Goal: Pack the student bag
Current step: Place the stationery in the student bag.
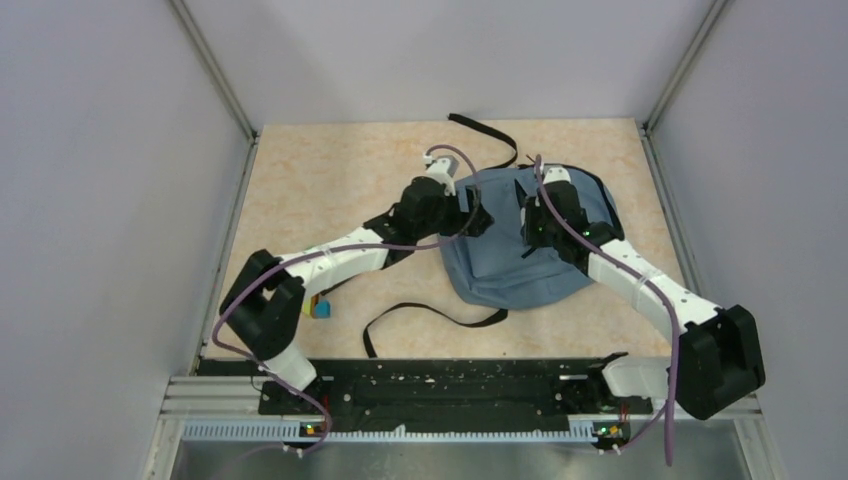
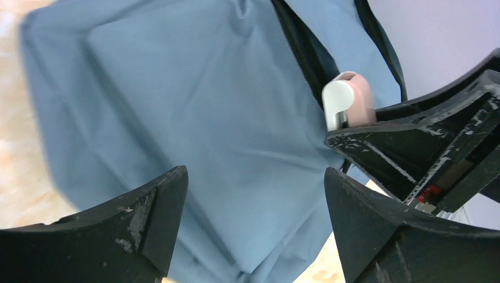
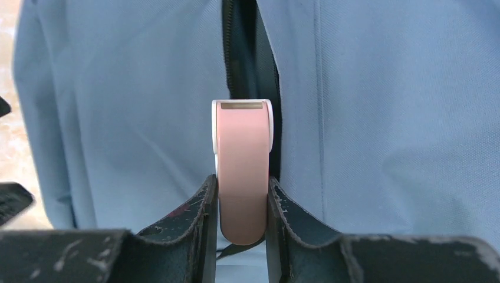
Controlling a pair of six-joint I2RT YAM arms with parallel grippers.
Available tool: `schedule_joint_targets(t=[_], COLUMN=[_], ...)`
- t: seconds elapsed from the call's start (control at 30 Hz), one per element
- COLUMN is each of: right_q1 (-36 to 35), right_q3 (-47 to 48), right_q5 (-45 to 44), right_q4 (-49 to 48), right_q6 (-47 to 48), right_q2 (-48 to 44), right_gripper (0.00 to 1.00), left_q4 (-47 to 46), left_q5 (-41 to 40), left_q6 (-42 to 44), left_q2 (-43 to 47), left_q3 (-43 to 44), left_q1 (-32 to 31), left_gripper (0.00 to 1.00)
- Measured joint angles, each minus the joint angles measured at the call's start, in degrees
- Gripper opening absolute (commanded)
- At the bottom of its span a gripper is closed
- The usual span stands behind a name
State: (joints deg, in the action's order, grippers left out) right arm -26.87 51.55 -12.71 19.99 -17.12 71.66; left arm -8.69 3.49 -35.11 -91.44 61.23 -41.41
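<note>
Right wrist view: the right gripper (image 3: 242, 191) grasps a small pink-and-white plastic case (image 3: 242, 159), not yet inside (judging so). The zip opening (image 3: 239, 53) of the soft blue-grey fabric student bag (image 3: 377, 118) lies just beyond its tips. The left gripper (image 2: 253, 183) is released, empty.

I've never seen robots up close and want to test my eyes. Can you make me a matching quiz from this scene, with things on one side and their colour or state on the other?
Things:
1. left tool
2. right tool
3. student bag
4. pink item

States:
A. blue-grey
B. wide open, holding nothing
C. shut on something
D. pinched from both sides

Pairs: 1-B, 2-C, 3-A, 4-D
</note>
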Motion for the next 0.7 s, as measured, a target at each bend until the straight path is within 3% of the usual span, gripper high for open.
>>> schedule_joint_targets(t=[0.4, 0.7], right_q1=[5.14, 8.90], right_q3=[5.31, 5.95], right_q5=[3.82, 6.05], right_q4=[3.98, 4.96], right_q6=[3.93, 5.18], right_q2=[7.45, 7.61], right_gripper=[0.04, 0.03], left_q4=[10.45, 17.11], left_q5=[-0.48, -1.95], left_q6=[5.77, 8.22], left_q2=[-16.52, -24.59], left_q3=[24.24, 33.53], left_q1=[-2.89, -2.91], left_gripper=[0.91, 0.92])
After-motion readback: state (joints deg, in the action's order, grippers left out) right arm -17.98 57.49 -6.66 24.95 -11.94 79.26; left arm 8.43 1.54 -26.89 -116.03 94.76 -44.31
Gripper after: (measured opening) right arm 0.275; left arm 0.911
